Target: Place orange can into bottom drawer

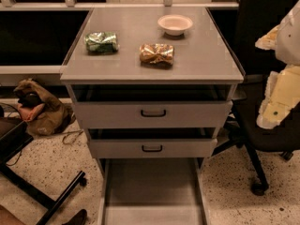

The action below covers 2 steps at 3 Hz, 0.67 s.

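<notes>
Your gripper at the frame's right edge (open or closed, I cannot tell) may slip off the dented orange can, dropping it outside the bottom drawer.

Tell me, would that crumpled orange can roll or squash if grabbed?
The orange can lies on its side, yet its dents probably stop it rolling far. Its crumpled walls suggest it is empty and light, and it would likely give further under a squeeze. The gripper is at the right edge, apart from it.

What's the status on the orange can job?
End effector at right edge, off the cabinet top. Orange can lying on it, ungrasped. Bottom drawer open. Green can and bowl nearby, not blocking.
</notes>
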Tool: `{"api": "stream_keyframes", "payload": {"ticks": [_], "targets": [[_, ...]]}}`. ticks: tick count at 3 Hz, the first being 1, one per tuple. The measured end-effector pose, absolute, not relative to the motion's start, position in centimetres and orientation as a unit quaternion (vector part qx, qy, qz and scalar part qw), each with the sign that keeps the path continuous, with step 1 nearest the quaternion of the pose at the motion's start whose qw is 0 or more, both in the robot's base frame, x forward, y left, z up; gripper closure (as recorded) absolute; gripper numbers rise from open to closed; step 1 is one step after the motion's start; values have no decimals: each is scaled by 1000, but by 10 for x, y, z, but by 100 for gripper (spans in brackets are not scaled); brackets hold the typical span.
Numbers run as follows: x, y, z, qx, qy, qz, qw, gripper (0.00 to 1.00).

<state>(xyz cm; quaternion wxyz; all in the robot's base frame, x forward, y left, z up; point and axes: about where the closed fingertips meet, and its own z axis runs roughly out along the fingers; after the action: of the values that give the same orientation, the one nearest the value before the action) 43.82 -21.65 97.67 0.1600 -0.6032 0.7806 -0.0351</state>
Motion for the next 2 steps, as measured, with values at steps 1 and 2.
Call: {"api": "stream_keyframes", "payload": {"ticks": [1, 2], "targets": [[442, -214, 976, -607, 777, -31, 166, 0], [486, -194, 964, -634, 748, -16, 192, 0]]}}
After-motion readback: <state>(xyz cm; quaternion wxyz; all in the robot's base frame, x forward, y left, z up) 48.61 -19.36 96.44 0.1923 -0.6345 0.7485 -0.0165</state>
